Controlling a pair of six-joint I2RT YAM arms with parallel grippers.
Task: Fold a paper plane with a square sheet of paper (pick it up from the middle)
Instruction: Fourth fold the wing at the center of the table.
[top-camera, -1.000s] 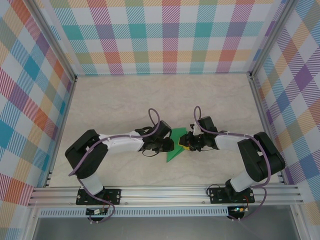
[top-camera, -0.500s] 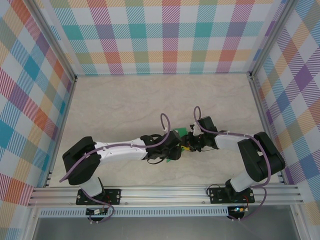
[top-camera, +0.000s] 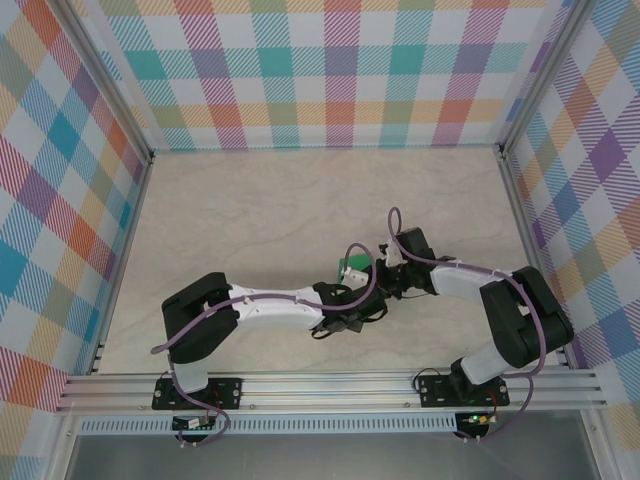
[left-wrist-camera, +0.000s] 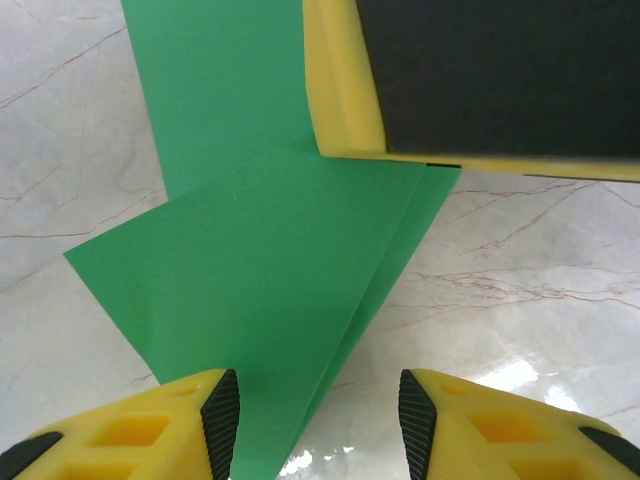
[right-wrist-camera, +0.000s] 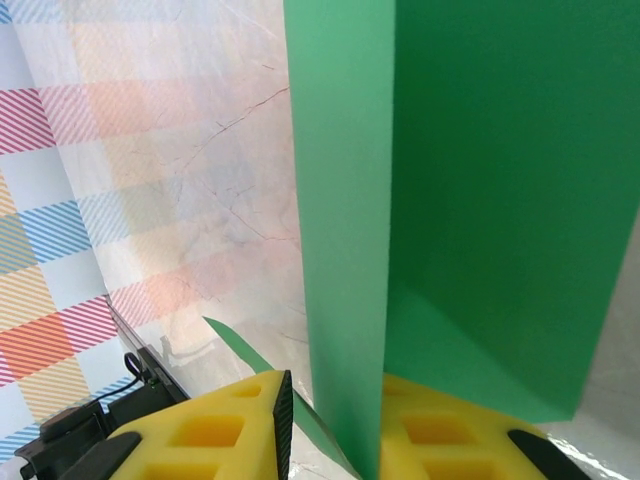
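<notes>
Paper plane (left-wrist-camera: 262, 300), long axis toward left pincer (left-wrist-camera: 320, 412)

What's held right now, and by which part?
Right gripper is part open around the folded bright green paper sheet, with a folded layer running between its fingers. Left gripper is open over the paper, gripping nothing.

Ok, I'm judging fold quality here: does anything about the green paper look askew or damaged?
No tear shows, but the green paper has misaligned layers: in the left wrist view a lower layer sticks out as a narrow sliver past the upper flap's right edge. The right gripper is part open around it.
</notes>
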